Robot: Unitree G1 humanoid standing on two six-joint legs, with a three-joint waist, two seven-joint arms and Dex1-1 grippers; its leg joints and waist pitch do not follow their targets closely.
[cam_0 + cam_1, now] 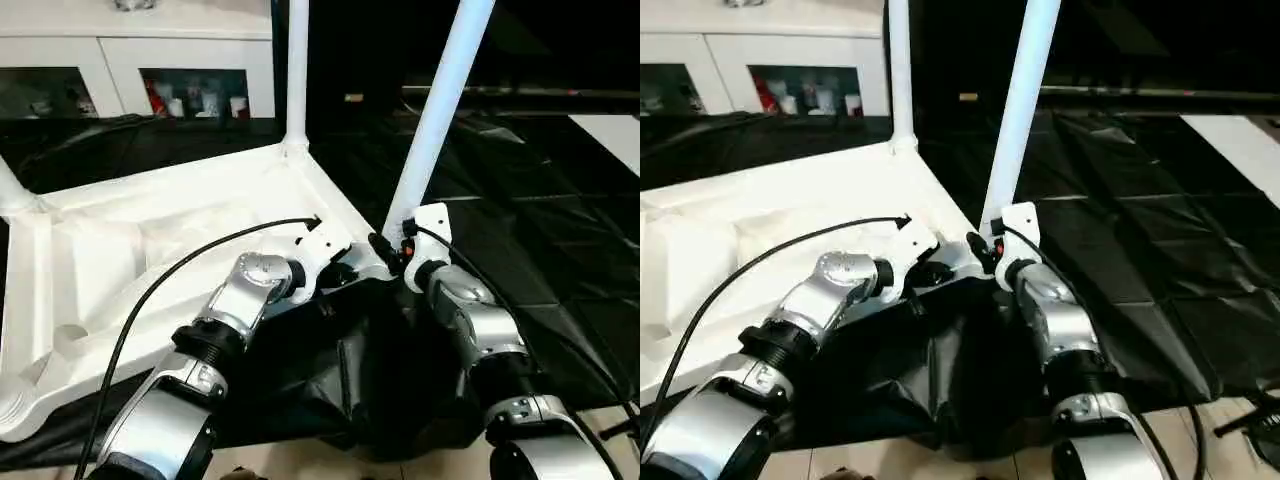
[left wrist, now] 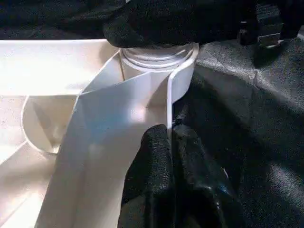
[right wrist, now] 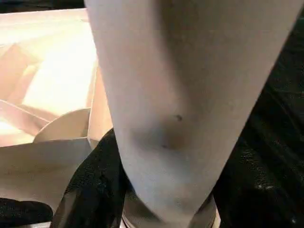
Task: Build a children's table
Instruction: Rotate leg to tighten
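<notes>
We seem to be in a lab or showroom: beyond our grippers stand a black-draped work surface [image 1: 560, 250] and white glass-fronted cabinets [image 1: 130, 70] holding small items.

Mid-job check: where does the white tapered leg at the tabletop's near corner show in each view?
Left eye: white tapered leg, right of centre, leaning right.
Right eye: centre.
Left wrist: its threaded base in the round corner socket.
Right wrist: close up.
Shared landmark: that socket.

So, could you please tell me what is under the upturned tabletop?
The tabletop lies ribs-up on a black cloth, which sags loose off the front edge below the near corner socket. Whatever supports the cloth is covered.
</notes>
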